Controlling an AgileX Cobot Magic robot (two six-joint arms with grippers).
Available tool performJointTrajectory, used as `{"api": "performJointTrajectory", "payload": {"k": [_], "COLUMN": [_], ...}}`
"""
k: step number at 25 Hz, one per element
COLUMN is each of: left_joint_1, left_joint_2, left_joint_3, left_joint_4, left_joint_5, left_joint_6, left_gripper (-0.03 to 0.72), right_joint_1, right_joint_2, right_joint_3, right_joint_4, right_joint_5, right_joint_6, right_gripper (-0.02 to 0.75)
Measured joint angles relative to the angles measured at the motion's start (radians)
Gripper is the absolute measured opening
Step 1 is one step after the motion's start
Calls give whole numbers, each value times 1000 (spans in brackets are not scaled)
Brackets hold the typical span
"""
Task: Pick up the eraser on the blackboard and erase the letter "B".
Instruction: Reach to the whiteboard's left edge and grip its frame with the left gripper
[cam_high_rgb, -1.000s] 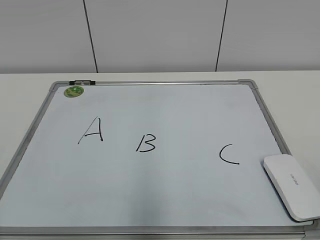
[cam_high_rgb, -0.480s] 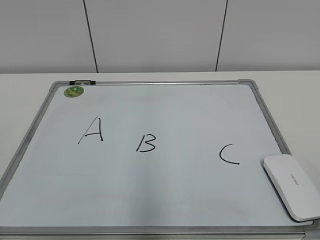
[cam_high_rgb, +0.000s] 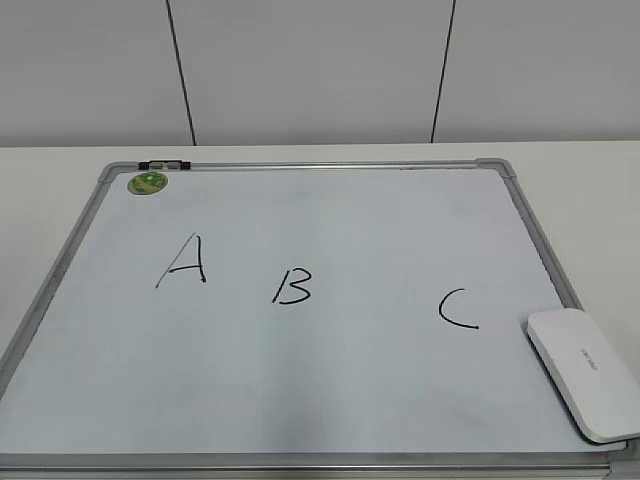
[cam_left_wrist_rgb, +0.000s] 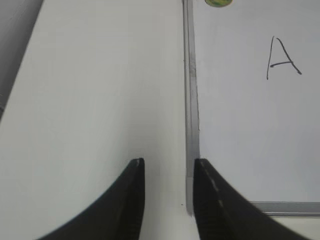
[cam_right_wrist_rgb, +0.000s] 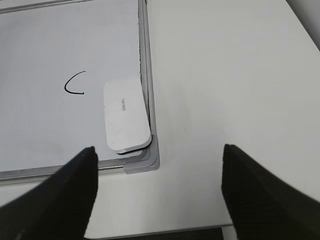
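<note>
The blackboard (cam_high_rgb: 330, 400) is a silver-framed whiteboard lying flat on the white table. The black letter "B" (cam_high_rgb: 292, 287) is near its middle, between "A" (cam_high_rgb: 183, 262) and "C" (cam_high_rgb: 458, 309). The white eraser (cam_high_rgb: 585, 372) lies at the board's near right corner; it also shows in the right wrist view (cam_right_wrist_rgb: 126, 115), beside "C" (cam_right_wrist_rgb: 74, 83). My right gripper (cam_right_wrist_rgb: 158, 187) is wide open and empty, above the table just short of that corner. My left gripper (cam_left_wrist_rgb: 168, 167) is open and empty, over the board's left frame (cam_left_wrist_rgb: 190, 100). Neither gripper shows in the exterior view.
A small round green magnet (cam_high_rgb: 148, 182) sits at the board's far left corner, beside a black clip (cam_high_rgb: 164, 164) on the frame. A white panelled wall stands behind the table. The table's near edge shows below the right gripper (cam_right_wrist_rgb: 165, 231).
</note>
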Motion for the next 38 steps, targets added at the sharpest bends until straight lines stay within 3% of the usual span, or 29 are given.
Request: {"api": "performJointTrajectory", "payload": {"k": [5,10,21,38], "left_joint_1": [0,0,0,0], "left_joint_2": [248,495,944,1255], "left_joint_3": [-75,-238,-566,-794], "left_joint_4": [-34,-40,-79,-69], "left_joint_5": [-50,-50,80,173], "left_joint_6": [1,1,1,1], "left_gripper": [242,242,242,242], "right_joint_1": [0,0,0,0], "right_joint_2": [0,0,0,0], "right_joint_3": [0,0,0,0], "right_joint_4": [0,0,0,0], "right_joint_5": [0,0,0,0], "right_joint_6": [0,0,0,0], "right_gripper": [573,572,575,573]}}
